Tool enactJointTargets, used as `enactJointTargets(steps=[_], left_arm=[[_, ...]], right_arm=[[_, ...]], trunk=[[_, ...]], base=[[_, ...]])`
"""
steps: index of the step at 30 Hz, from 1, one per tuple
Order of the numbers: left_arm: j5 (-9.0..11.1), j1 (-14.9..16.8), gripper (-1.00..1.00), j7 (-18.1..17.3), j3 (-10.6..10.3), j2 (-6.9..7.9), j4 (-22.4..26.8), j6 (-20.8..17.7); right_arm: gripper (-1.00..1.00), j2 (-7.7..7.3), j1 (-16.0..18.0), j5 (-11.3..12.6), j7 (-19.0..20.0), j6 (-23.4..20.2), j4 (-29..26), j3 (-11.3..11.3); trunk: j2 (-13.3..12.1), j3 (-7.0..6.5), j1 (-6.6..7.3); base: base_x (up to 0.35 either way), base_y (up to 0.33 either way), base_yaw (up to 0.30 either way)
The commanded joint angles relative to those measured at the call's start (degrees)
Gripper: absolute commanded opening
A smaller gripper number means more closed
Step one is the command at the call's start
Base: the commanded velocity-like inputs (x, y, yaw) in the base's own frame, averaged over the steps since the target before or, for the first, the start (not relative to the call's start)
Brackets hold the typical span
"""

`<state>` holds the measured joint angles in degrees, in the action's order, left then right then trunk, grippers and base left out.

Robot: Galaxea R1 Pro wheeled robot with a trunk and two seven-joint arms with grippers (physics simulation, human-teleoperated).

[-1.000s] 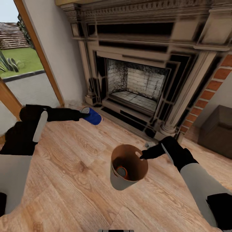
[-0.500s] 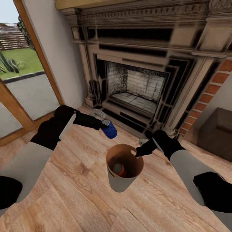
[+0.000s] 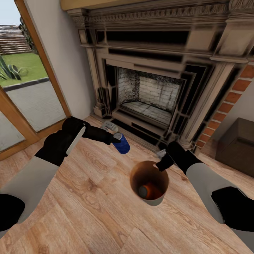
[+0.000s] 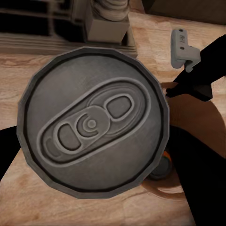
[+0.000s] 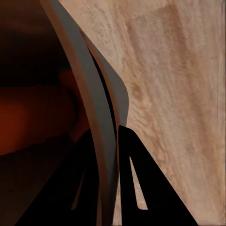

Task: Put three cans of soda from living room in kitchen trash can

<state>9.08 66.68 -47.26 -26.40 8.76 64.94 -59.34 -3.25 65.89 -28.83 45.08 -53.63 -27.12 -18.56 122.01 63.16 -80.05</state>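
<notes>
While left end effector (image 3: 116,137) grips blue can (image 3: 122,144), right end effector (image 3: 161,165) pinches bin (image 3: 152,201) rim.

Both arms share one build — pale grey, smooth upper segments that give way to matte black forearms and wrists. The left arm (image 3: 53,148) carries a narrow, pale grey tapered strip along the top of its black forearm, and its gripper (image 3: 114,138) ends in slim black fingers. The right arm (image 3: 206,183) has a rounded black joint cover low on the grey part; its gripper (image 3: 163,165) is black too, with a small light grey block beside the wrist — its fingers (image 5: 141,188) show as flat black wedges with thin pale slots.
</notes>
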Motion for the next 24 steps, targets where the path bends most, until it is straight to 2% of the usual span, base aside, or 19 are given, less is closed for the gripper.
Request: enactJointTargets(steps=[1, 6, 14, 15, 16, 18, 24], left_arm=[[0.01, 0.0, -1.0, 0.0, 0.0, 0.0, 0.0, 0.0], [0.01, 0.0, -1.0, 0.0, 0.0, 0.0, 0.0, 0.0], [0.37, 2.24, -1.0, -2.6, 2.51, 0.9, 1.09, -0.66], [0.38, 2.26, -1.0, -12.26, 3.26, 0.9, 1.1, -0.66], [0.39, 2.28, -1.0, -14.1, 3.4, 0.95, 1.13, -0.66], [0.4, 2.3, -1.0, -15.66, 3.47, 0.94, 1.14, -0.66], [0.38, 2.31, -1.0, -18.64, 3.44, 0.96, 1.18, -0.66]], right_arm=[[-1.0, 0.01, 0.02, 0.3, 0.38, -0.29, 0.01, 0.15], [-1.0, 0.01, 0.02, -3.11, 0.38, 0.54, 0.01, 0.15], [-1.0, -0.51, -0.73, -6.11, 1.26, 0.63, -0.64, -1.16], [-1.0, -0.52, -0.74, 17.57, 1.73, -6.37, -0.64, -1.17], [-1.0, -0.52, -0.75, 17.53, 1.75, -6.37, -0.65, -1.2], [-1.0, -0.53, -0.76, 17.51, 1.76, -6.37, -0.65, -1.17], [-1.0, -0.53, -0.69, 17.49, 1.77, -6.37, -0.58, -1.0]], trunk=[[0.0, -0.01, 0.0], [0.0, -0.01, 0.0], [0.0, -0.01, 0.0], [0.0, -0.01, 0.0], [0.0, -0.01, 0.0], [0.0, -0.01, 0.0], [0.0, -0.01, 0.0]], base=[[0.0, 0.0, 0.0], [0.0, 0.0, 0.0], [0.0, 0.0, 0.0], [0.0, 0.0, 0.0], [0.0, 0.0, 0.0], [0.0, 0.0, 0.0], [0.0, 0.0, 0.0]])
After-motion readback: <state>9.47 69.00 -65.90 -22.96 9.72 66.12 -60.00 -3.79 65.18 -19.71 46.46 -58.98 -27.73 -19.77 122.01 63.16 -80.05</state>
